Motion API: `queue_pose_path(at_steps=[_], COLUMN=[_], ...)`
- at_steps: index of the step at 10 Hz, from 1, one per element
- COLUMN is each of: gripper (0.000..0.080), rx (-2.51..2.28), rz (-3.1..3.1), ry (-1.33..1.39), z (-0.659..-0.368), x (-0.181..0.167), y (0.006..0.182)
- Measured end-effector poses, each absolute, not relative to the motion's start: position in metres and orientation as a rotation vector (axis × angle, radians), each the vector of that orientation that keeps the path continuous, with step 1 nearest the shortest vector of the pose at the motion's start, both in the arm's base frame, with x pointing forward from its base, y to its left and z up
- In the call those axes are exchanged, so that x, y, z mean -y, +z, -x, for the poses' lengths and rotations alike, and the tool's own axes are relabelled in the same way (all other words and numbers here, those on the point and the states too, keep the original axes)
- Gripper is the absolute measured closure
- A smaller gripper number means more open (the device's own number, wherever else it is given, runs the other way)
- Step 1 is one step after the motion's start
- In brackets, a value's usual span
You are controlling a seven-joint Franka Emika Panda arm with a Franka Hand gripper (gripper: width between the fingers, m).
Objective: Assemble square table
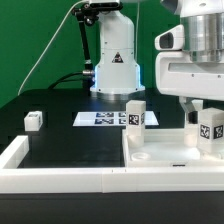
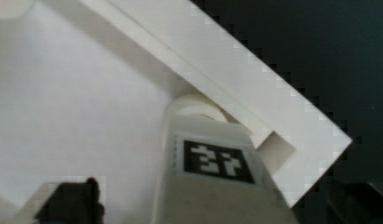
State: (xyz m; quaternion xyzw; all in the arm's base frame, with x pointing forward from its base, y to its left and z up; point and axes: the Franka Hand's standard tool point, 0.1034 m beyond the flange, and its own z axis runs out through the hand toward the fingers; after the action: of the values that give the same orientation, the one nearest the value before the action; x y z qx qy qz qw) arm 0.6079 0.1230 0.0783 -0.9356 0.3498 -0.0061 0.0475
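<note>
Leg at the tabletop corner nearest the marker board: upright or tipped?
Upright. The leg stands on end at the corner of the square top, its sides vertical in the exterior view.

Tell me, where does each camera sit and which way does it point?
Exterior view: sits off the arm, low and in front, facing the robot's base across the top; the gripper shows on its right.
Wrist view: sits on the wrist, looking down at the top and a tagged leg; two dark fingertips show.
Shared: the top and, most likely, that leg under the gripper.
</note>
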Motion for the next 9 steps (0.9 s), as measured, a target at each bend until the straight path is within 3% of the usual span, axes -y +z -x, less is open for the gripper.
queue_pose_path(at_steps=[9], gripper=[0.015], rx=[0.093], rz=[3.064], ry=[-0.072], z=[-0.6106], x=[-0.1186], y=[0.079])
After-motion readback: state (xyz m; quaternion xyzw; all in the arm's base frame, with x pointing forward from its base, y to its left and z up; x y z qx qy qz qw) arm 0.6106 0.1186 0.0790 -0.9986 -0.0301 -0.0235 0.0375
